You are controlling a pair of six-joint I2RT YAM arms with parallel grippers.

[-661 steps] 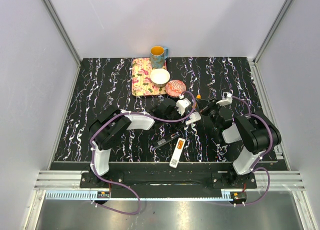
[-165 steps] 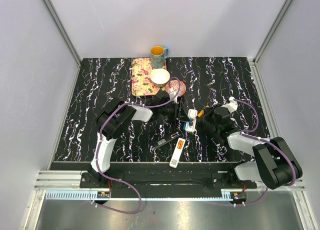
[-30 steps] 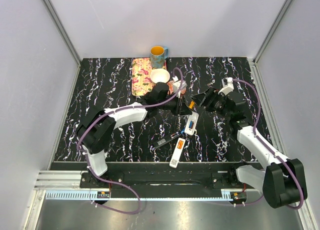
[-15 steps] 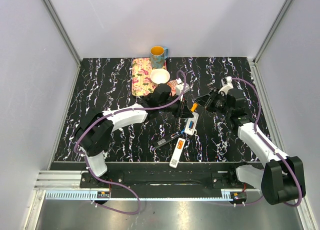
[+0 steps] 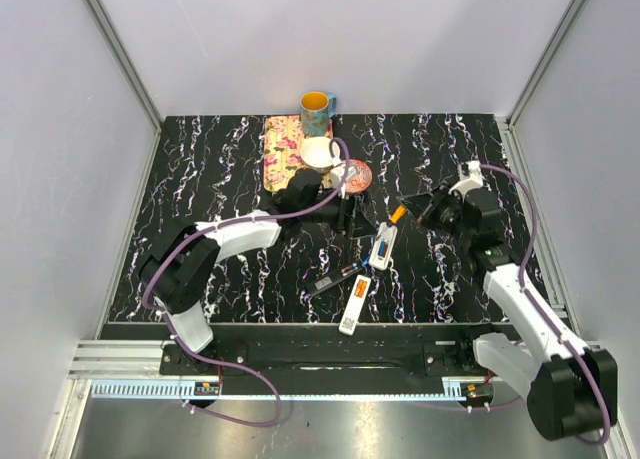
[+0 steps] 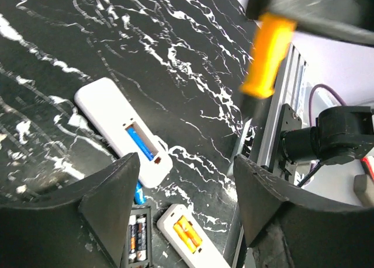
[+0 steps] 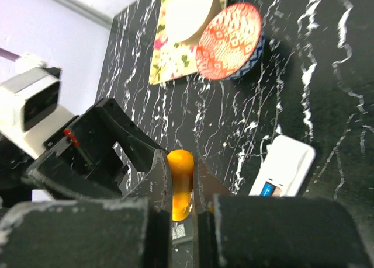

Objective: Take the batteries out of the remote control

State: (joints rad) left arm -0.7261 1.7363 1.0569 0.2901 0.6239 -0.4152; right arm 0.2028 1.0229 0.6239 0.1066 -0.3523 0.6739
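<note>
Right gripper [image 7: 180, 167] is clamped on the orange-handled screwdriver [image 7: 179, 183]. The handle is a smooth, glossy orange cylinder with a rounded end, pinched between two matte black fingers [image 7: 156, 177]. In the left wrist view a thin dark shaft is seen running down from the handle; its tip is blurred and cannot be made out.

Left gripper [image 6: 186, 166] is spread apart with nothing held. Its fingers [image 6: 111, 201] are blunt black wedges with a dull finish.

The white remote [image 6: 124, 134] is seen under and ahead of the left gripper, between its fingers in that view. It lies flat on the table [image 5: 200, 179], which is black with white marble veining. The remote is a glossy plastic rounded rectangle with its battery bay uncovered. One blue battery [image 6: 140, 143] is seated lengthwise in the bay.

Closer in, by the left finger of that gripper, a black remote [image 6: 138, 240] with an open bay is seen. A second white remote [image 6: 196, 244] lies just beside it, with two orange batteries [image 6: 187, 233] side by side in its bay.

Beyond the right gripper's fingertips, a round red patterned plate [image 7: 228, 40], a pale bowl [image 7: 190, 10] and a floral tray [image 7: 175, 55] are visible.
</note>
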